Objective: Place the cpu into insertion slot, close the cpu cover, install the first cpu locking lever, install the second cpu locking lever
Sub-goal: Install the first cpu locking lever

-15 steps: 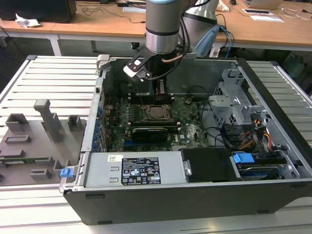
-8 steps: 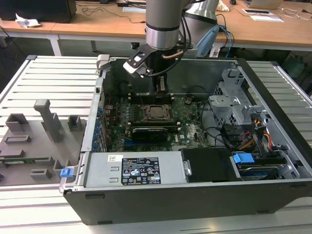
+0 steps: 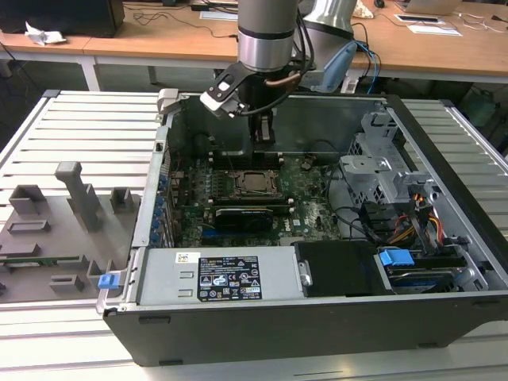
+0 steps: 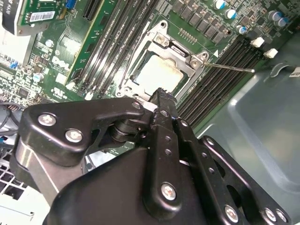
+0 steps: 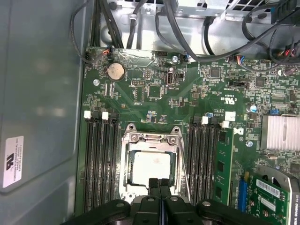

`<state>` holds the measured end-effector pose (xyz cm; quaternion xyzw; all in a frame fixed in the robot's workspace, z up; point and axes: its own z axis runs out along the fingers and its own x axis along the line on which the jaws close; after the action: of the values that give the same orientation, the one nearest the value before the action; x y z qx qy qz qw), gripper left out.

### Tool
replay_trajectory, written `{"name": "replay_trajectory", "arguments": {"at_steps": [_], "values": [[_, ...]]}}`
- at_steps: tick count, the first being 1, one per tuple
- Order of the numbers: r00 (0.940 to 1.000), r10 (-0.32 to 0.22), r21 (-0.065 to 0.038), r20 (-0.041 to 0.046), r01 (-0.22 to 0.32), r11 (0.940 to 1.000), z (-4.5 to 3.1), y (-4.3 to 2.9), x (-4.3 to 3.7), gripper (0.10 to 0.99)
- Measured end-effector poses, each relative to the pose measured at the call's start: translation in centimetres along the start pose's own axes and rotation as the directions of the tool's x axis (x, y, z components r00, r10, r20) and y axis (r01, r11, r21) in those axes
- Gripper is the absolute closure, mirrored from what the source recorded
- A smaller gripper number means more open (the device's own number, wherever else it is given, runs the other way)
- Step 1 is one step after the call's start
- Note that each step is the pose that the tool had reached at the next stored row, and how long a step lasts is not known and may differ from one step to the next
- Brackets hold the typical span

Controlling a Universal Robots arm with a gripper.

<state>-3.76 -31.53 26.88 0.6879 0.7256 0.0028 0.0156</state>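
A: What's there, starting at the exterior view's left?

B: Grey plastic block-shaped fixtures (image 3: 79, 202) standing on a pale slatted metal table (image 3: 87, 119). Just beside them sits the open black steel computer case (image 3: 317, 325), with its green motherboard (image 3: 313, 210) facing up.

A: And the arm?

B: The silver-grey robot arm (image 3: 266, 32) reaches down into the middle of the case. Its black two-fingered gripper (image 3: 264, 136) hangs at the edge of the socket, with the fingers pressed together and nothing between them.

A: Where's the chip?

B: The cpu (image 5: 151, 166), a small flat square with a dull silvery-beige metal face, sits in the insertion slot (image 5: 129, 174) — the square black-framed socket between the long black memory slots (image 5: 101, 159). The cpu cover (image 5: 152, 138), a thin dark-silver metal frame with a square opening, lies flat over it, and the chip shows through the opening.

A: Any levers?

B: In the second wrist view a thin steel wire lever (image 4: 229, 68) juts sideways from the socket's corner, out over the memory slots. I can't tell whether the fingertips touch the cover.

A: Further right?

B: At the exterior view's right there's a grey metal drive cage (image 3: 381, 167), and below it a blue plastic clip (image 3: 395, 258) among the cables.
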Motion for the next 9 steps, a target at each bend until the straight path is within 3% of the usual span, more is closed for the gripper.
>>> {"name": "replay_trajectory", "arguments": {"at_steps": [9], "values": [[0.9984, -0.057, -0.001, -0.0003, 0.057, 0.9984, -0.01, 0.01, 0.00, 0.980]]}}
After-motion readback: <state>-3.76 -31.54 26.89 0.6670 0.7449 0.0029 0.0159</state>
